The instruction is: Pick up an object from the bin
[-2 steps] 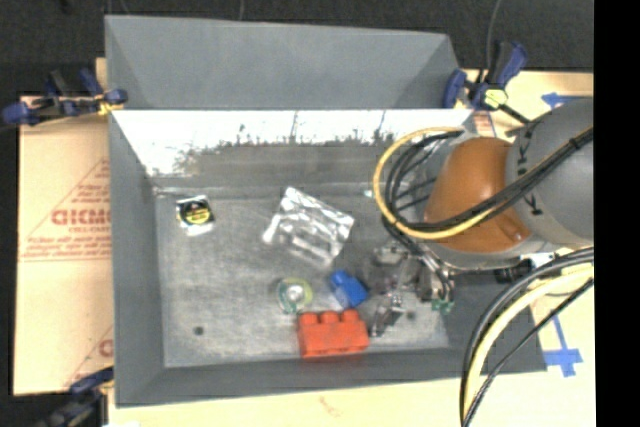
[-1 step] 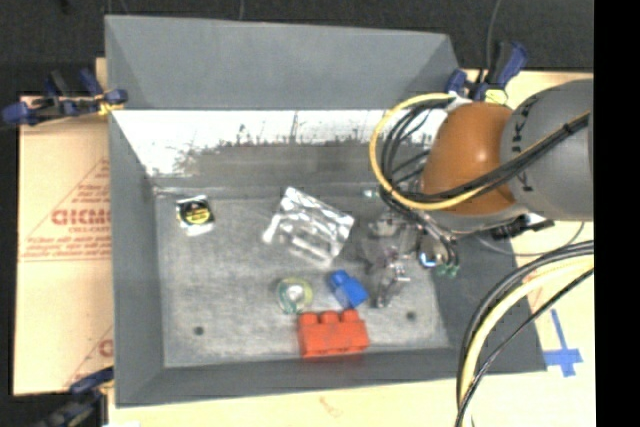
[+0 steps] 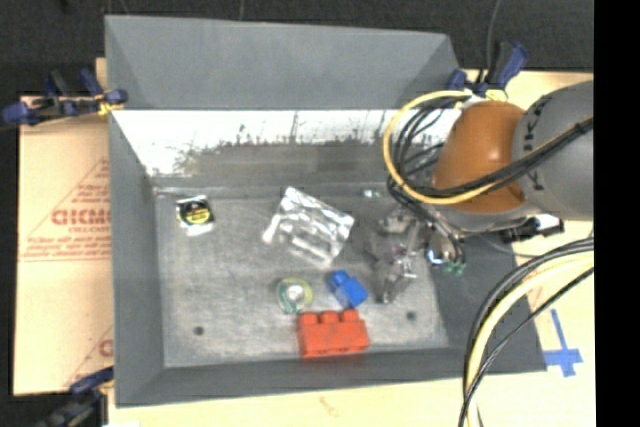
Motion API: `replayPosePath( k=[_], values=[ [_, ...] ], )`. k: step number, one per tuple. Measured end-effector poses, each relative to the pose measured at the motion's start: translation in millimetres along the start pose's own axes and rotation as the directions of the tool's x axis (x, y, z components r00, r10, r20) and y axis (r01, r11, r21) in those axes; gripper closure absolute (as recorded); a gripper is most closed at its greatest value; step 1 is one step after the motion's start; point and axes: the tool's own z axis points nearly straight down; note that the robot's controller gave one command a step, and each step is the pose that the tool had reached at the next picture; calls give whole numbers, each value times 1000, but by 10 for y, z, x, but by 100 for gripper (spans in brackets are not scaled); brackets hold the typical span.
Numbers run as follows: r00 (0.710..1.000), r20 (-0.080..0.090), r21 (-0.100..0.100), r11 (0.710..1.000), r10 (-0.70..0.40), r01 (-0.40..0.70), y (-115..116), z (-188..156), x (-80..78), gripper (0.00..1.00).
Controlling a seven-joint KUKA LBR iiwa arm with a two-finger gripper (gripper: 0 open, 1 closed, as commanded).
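Observation:
My gripper [image 3: 391, 265] is low in the right part of the bin, over bare floor, and stands open with nothing between its fingers. Just to its left lies a small blue block [image 3: 347, 289]. A red toy brick [image 3: 333, 333] sits below that, near the bin's front wall. A crumpled clear plastic piece [image 3: 308, 225] lies up and to the left of the gripper, apart from it.
A small round greenish thing [image 3: 294, 294] lies left of the blue block. A small flat packet with a black and yellow label sits far left. The arm with its orange cover and cables hangs over the bin's right wall.

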Motion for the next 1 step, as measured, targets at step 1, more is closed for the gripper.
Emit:
replayPosePath(
  k=[1],
  values=[
    [1000, -4, 1, 1000, -6, 6, 7, -22, -27, 0]
  ],
)
